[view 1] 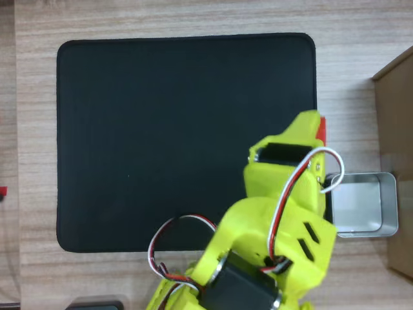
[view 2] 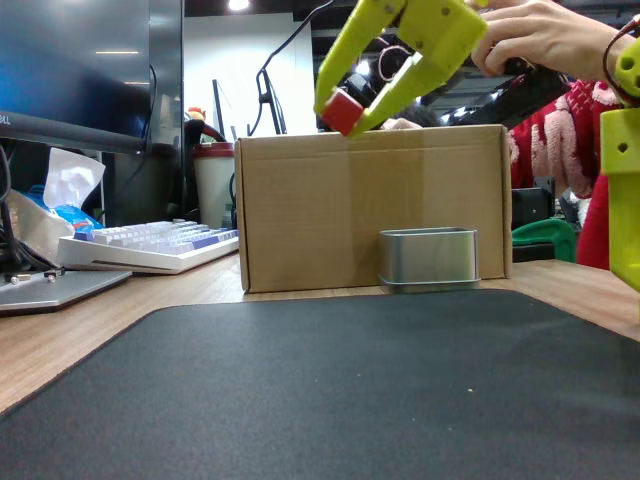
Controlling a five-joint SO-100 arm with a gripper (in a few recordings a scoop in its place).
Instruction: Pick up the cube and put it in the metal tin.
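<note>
- The pincer [view 2: 343,108] is raised well above the bench [view 2: 90,335] in the fixed view, its yellow-green fingers [view 2: 345,60] slanting down to the left and clamped on the cube [view 2: 341,112].
- The cube is red and sits right at the fingertips, pinched between them, with its lower corner poking out below the tips.
- Taking the metal tin [view 2: 428,258] as the landmark: in the fixed view the cube hangs high above it and off to its left, level with the top edge of the cardboard box [view 2: 300,210] that stands directly behind the tin.
- In the overhead view the cube [view 1: 321,129] shows as a sliver of red at the far tip of the arm [view 1: 284,213], above the tin's [view 1: 387,206] left end in the picture and not over its opening.
- The tin rests on the bare wooden bench just beside the right edge of the black mat [view 1: 181,135]; its shiny inside [view 1: 361,205] is partly hidden by the arm's body and a white wire loop [view 1: 334,168].
- The box's brown edge [view 1: 395,148] lies just to the right of the tin in the overhead view.
- To the left of the box in the fixed view, a white keyboard [view 2: 150,245] lies on the bench.
- A person's hand [view 2: 545,35] shows at the top right of the fixed view, behind the arm.
</note>
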